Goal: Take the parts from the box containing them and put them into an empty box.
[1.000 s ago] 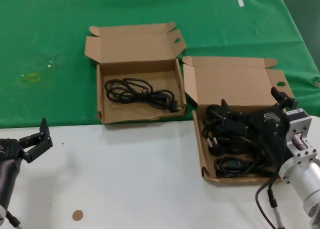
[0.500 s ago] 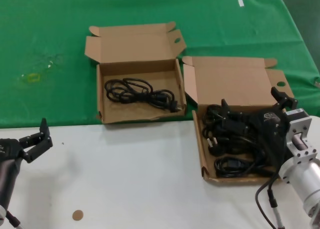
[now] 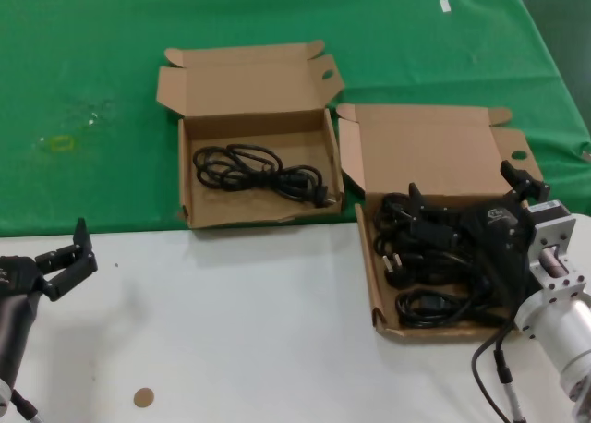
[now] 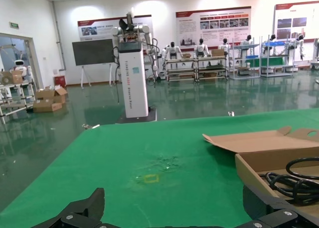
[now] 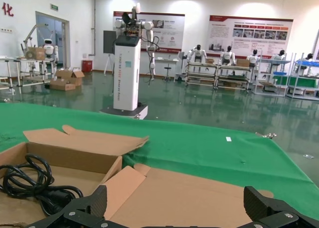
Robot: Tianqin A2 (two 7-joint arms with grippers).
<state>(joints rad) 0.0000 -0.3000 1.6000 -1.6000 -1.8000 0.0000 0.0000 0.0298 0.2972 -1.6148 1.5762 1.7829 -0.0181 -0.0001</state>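
Observation:
The box with the parts [image 3: 367,257] lies at the right, lid [image 3: 425,151] open, holding several black cord bundles [image 3: 416,257]. My right gripper [image 3: 466,190] hangs open and empty just above those cords; in the right wrist view its fingertips [image 5: 94,203] frame the brown lid [image 5: 189,193]. The other box [image 3: 259,211], with a wavy front wall, lies left of it on the green cloth and holds one coiled cord [image 3: 259,169], which also shows in the right wrist view [image 5: 30,183]. My left gripper [image 3: 65,257] is open and parked at the far left over the white table.
Green cloth [image 3: 92,72] covers the back of the table and white surface [image 3: 231,321] the front. A small brown disc [image 3: 142,397] lies near the front left. A yellow mark [image 3: 57,144] is on the cloth at left. The two boxes nearly touch.

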